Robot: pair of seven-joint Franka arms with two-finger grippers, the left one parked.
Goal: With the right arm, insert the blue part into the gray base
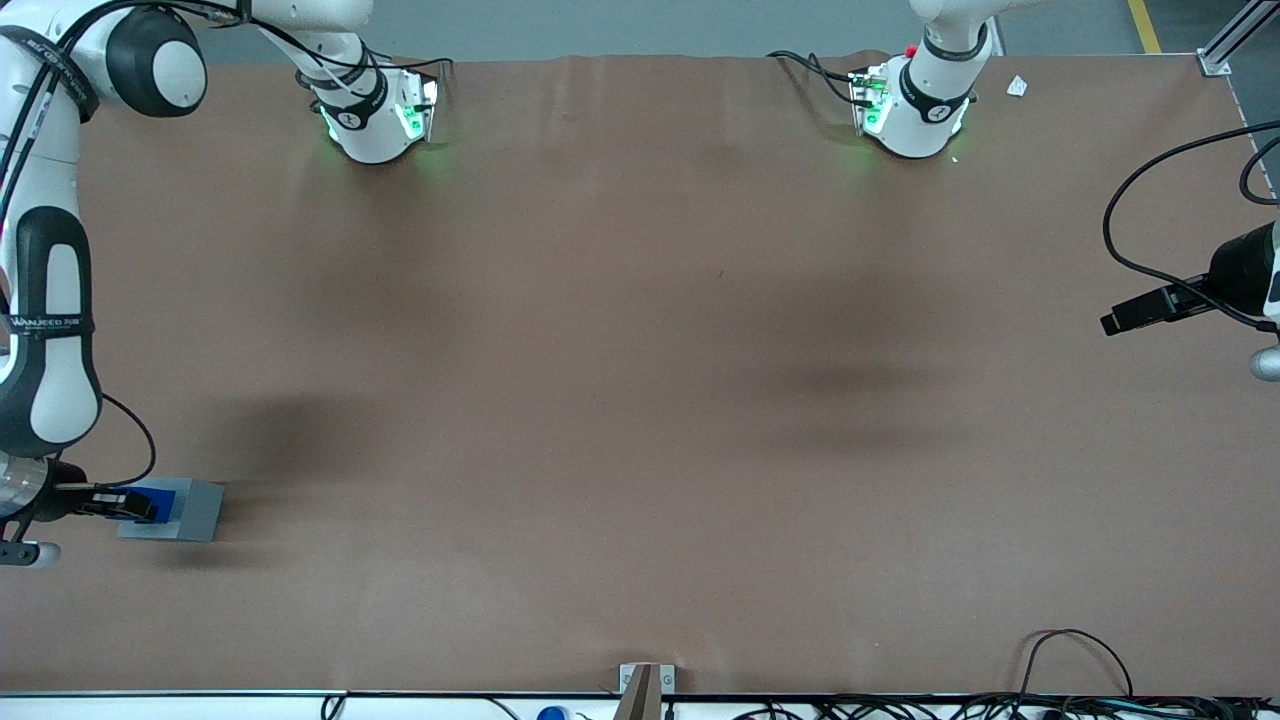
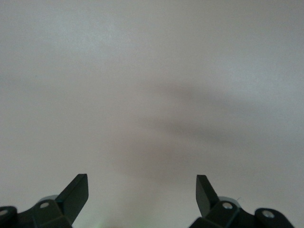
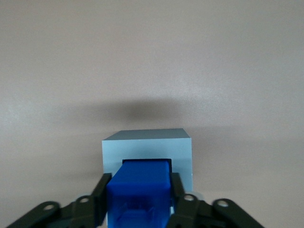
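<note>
The pincer (image 1: 135,505) of the right arm (image 1: 45,330) is seen low over the table (image 1: 640,400), close to the table's edge at the working arm's end and fairly near the front camera. It is opening around the blue block (image 3: 138,192), which is still between the black fingers (image 3: 100,197).

The gray box (image 1: 195,508) is set directly beneath the pincer, flat on the table. The blue block is at the square recess in the box's top face, with the dark rim of the recess visible around its tip; how deep it sits cannot be told.

From the pincer toward the parked arm's end, a wide stretch of bare brown table is seen, marked only by soft shadows. A gray floor is glimpsed past the table's edge.

The table cover looks matte and smooth. The box is a plain light gray cube with crisp edges; the block is glossy bright blue with squared sides.
</note>
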